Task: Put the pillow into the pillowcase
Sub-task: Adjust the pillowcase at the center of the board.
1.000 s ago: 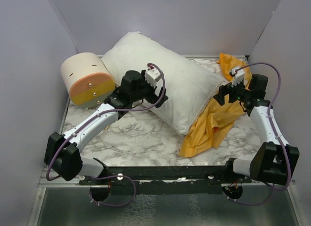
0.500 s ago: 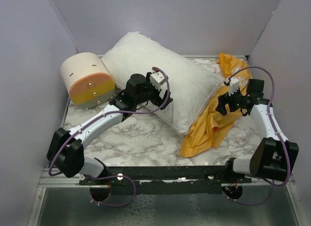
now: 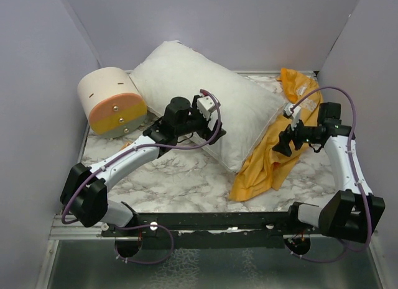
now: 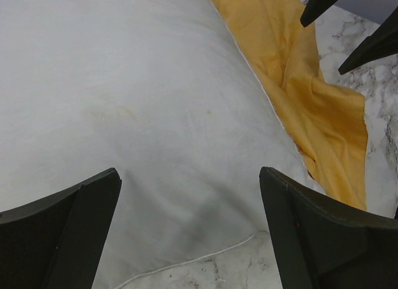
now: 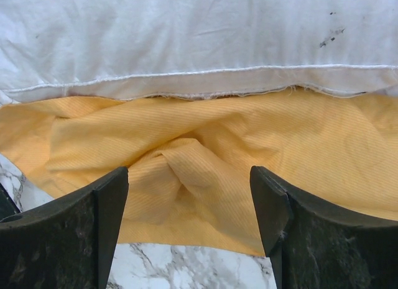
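The plump white pillow (image 3: 205, 90) lies slantwise on the marble table, its right end resting on the crumpled orange-yellow pillowcase (image 3: 267, 165). My left gripper (image 3: 213, 131) hovers open over the pillow's near edge; in the left wrist view the pillow (image 4: 124, 84) fills the gap between the left gripper's (image 4: 189, 183) fingers, with the pillowcase (image 4: 311, 102) to the right. My right gripper (image 3: 281, 143) is open just above a raised fold of the pillowcase (image 5: 205, 140), below the pillow's seam (image 5: 186, 71). The right gripper's (image 5: 189, 177) fingers straddle the fold without touching it.
A cream-and-orange cylinder (image 3: 112, 102) stands at the back left against the pillow. Grey walls close in on the left, back and right. Bare marble tabletop (image 3: 180, 177) lies in front of the pillow, between the two arms.
My left gripper slid right along the pillow's near edge. My right gripper swung forward and down over the pillowcase, and its jaws narrowed a little.
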Robot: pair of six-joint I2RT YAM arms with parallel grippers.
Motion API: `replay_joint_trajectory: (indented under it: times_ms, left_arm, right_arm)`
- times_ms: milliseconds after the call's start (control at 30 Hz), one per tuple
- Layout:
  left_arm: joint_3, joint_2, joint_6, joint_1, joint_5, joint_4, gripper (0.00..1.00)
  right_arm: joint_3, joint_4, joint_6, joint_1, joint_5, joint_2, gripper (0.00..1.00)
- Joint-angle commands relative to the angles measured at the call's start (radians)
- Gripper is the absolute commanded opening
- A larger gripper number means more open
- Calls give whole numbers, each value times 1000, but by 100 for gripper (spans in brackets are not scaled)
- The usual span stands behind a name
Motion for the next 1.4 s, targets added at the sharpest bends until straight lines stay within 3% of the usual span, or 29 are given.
replay_joint_trajectory:
  times_ms: [0,233,433,767,867,1067,1233,1367]
  left_arm:
    - [-12,8,-6,-15,71,43,97]
    - [-16,31,3,-21,75,40,97]
    - [-13,50,2,-25,91,36,96]
    - [-13,48,9,-36,98,30,96]
    - [-13,47,10,-41,102,30,96]
    - [-13,42,18,-47,100,26,96]
    - [-16,29,30,-50,88,22,96]
    - [-16,21,36,-52,81,21,96]
  right_arm:
    - [24,-17,-60,4,35,24,79]
    - [8,42,-32,61,90,78,77]
    - [8,74,-9,133,151,125,68]
    - [-32,97,2,139,303,103,12]
    - [-28,141,47,139,387,65,1]
    - [33,293,155,129,592,-4,1]
    - [96,398,148,56,783,29,2]
    - [128,417,106,-29,818,101,19]
